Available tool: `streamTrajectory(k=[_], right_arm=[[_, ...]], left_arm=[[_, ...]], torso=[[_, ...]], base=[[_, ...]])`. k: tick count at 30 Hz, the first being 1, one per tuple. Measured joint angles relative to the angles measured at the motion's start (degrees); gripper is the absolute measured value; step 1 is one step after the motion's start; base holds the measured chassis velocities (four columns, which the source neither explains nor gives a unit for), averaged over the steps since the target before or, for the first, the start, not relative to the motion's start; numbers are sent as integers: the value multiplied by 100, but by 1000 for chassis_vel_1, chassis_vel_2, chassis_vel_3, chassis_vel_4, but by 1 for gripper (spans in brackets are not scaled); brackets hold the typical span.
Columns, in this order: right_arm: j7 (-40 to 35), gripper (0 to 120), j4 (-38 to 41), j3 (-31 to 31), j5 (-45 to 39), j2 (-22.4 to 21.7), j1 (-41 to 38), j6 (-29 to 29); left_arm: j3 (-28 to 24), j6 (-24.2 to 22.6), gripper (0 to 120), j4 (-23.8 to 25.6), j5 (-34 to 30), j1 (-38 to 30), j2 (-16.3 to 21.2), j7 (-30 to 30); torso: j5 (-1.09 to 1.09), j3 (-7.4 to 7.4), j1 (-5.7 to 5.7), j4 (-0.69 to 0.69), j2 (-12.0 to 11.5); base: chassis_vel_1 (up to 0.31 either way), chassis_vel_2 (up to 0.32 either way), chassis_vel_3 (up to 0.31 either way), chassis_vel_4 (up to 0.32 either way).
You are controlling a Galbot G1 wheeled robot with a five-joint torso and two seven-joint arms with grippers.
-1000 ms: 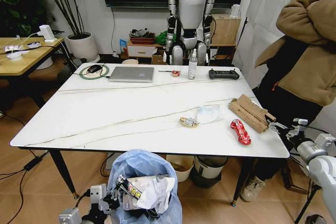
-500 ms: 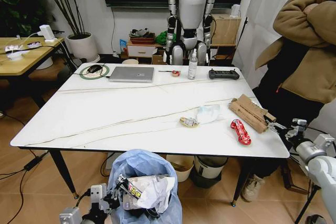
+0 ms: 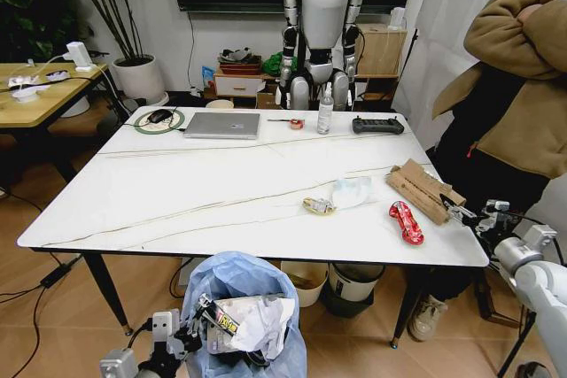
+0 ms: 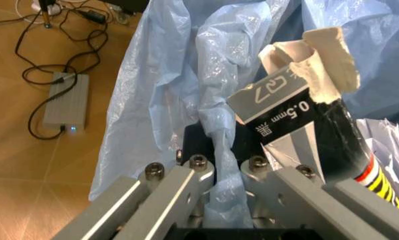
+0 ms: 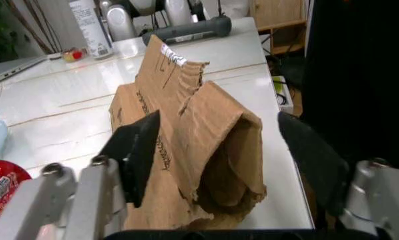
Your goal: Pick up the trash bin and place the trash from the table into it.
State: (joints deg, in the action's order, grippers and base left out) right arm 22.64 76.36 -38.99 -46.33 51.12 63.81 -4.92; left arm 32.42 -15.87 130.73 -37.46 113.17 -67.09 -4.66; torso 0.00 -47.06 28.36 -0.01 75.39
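Below the near edge of the surface, the trash bin was held up by the left gripper, its jaws clamped on a fold of the blue liner. Meanwhile, the right gripper was spread wide around the brown cardboard piece at the right edge.
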Motion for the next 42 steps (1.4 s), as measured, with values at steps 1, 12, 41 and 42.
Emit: streamTrajectory(k=[1, 12, 41, 42], right_arm=[[2, 66, -3, 1, 3, 0, 1, 0], [42, 25, -31, 27, 83, 12, 6, 4], [328, 0, 2447, -393, -696, -804, 919, -86], [270, 0, 2771, -398, -762, -988, 1036, -86]], left_arm=[[0, 0, 0, 0, 0, 0, -1, 0], [5, -1, 0, 0, 0, 0, -8, -2], [-47, -18, 0, -37, -157, -140, 180, -26], [-51, -18, 0, -36, -157, -138, 175, -25]], torso=[[0, 0, 0, 0, 0], [0, 0, -1, 0, 0], [0, 0, -1, 0, 0], [-1, 0, 0, 1, 0]], base=[[0, 0, 0, 0], [0, 0, 0, 0], [0, 0, 0, 0], [0, 0, 0, 0]])
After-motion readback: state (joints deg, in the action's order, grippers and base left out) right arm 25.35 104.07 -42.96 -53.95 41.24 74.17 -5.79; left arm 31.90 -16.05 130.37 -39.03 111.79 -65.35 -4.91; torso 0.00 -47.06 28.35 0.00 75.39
